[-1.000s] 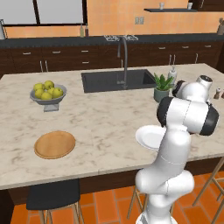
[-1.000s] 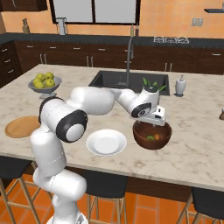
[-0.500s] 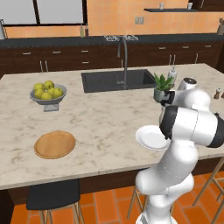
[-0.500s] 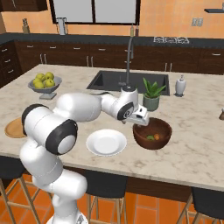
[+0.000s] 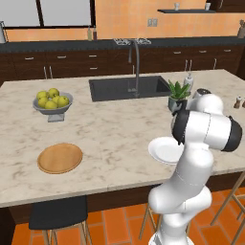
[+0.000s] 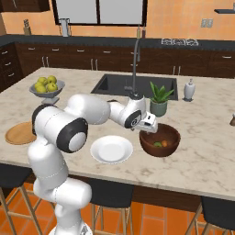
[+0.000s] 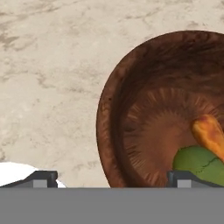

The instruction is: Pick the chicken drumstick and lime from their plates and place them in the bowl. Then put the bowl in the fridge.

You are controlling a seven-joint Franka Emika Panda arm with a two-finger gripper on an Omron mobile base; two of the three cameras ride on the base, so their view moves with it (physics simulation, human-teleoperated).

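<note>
The white plate [image 6: 111, 149] sat bare near the counter's edge. Just past it, the gripper [image 6: 148, 126] hung by the rim of the bowl [image 6: 159, 140], fingers spread wide and holding nothing. The chicken drumstick [image 7: 210, 134] and lime [image 7: 199, 164] lay inside the bowl. Putting the bowl in the fridge looked like the only job left.

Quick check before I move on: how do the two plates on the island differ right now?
The wooden plate is a flat tan disc with a raised rim; the white plate is a glossy shallow dish. The wooden plate lies far from the bowl, at the other end of the island; the white plate sits right beside the bowl, close to the gripper. Both are round, lie flat on the counter and carry nothing.
</note>
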